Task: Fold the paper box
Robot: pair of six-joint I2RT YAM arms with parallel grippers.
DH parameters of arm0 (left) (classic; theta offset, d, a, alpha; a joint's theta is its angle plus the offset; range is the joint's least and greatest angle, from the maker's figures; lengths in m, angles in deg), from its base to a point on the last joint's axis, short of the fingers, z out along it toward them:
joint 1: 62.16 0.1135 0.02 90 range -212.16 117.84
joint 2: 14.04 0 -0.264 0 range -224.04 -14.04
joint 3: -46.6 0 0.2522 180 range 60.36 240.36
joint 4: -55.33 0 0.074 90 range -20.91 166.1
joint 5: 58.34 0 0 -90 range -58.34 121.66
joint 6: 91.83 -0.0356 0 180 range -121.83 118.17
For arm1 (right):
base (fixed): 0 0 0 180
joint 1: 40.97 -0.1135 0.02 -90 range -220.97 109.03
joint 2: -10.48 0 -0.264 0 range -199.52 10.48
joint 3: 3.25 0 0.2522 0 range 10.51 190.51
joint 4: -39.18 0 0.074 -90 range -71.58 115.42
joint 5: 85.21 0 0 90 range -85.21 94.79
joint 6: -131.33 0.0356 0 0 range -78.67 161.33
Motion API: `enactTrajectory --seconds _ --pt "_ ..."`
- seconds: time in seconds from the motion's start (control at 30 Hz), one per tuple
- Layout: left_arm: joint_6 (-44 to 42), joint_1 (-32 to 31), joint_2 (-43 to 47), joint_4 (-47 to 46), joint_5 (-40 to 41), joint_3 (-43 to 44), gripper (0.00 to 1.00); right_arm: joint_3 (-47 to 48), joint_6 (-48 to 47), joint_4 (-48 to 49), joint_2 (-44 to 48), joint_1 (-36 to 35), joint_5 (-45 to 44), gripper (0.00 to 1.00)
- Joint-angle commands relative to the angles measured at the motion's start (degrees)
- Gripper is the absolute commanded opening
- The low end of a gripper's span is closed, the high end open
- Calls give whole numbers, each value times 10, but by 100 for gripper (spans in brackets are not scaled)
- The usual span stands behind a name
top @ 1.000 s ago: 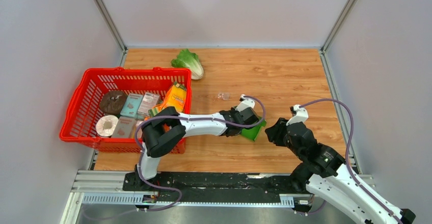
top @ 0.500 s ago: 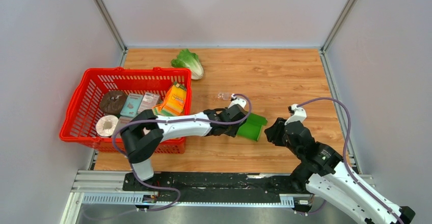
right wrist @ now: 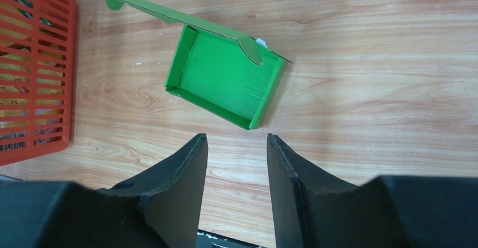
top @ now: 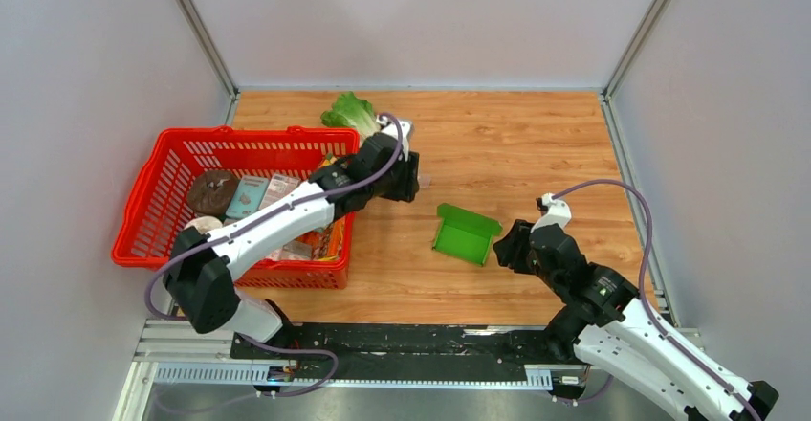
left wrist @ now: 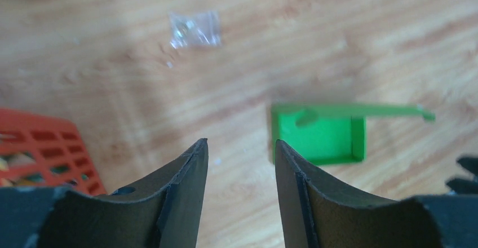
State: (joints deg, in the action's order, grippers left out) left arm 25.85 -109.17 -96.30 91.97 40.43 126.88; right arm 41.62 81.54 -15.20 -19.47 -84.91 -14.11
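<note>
Task item: green box, open tray, lid flap raised, on worktop right of basket, ungripped. Tooling: left end effector above worktop just right of basket, released, empty; right end effector farther right of basket, beyond box, released, empty.

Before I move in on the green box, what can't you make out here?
- Box: blurred in the left wrist view, so its creases don't show.
- Basket: top view, the left arm covers its right-hand contents; the right wrist view cuts it at the edge.
- Clear bag: left wrist view, blurred; contents too small to tell.
- Lettuce: top view, partly behind the left arm.
</note>
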Motion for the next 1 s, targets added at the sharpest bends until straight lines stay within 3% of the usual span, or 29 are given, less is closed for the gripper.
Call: enactTrajectory --seconds 0.0,0.03,0.17,0.43,0.53,0.63,0.9,0.97 --pt "-41 55 -82 58 -22 104 55 28 -5 8 2 0 3 48" --pt "-46 60 -109 79 -11 167 54 30 -6 6 2 -1 5 49" --pt "-87 66 -233 128 59 291 47 40 -7 -7 2 0 7 54" --pt "-105 66 -423 194 78 469 51 42 -20 -3 20 0 19 76" --pt "-104 65 -447 188 57 467 52 40 -23 0 16 0 20 77" --pt "-99 61 -462 183 57 456 62 42 -27 3 10 -1 25 80" --pt "-93 59 -498 178 71 441 63 41 -29 4 11 0 28 83" --pt "-93 60 -509 180 71 441 59 40 -24 5 13 0 26 83"
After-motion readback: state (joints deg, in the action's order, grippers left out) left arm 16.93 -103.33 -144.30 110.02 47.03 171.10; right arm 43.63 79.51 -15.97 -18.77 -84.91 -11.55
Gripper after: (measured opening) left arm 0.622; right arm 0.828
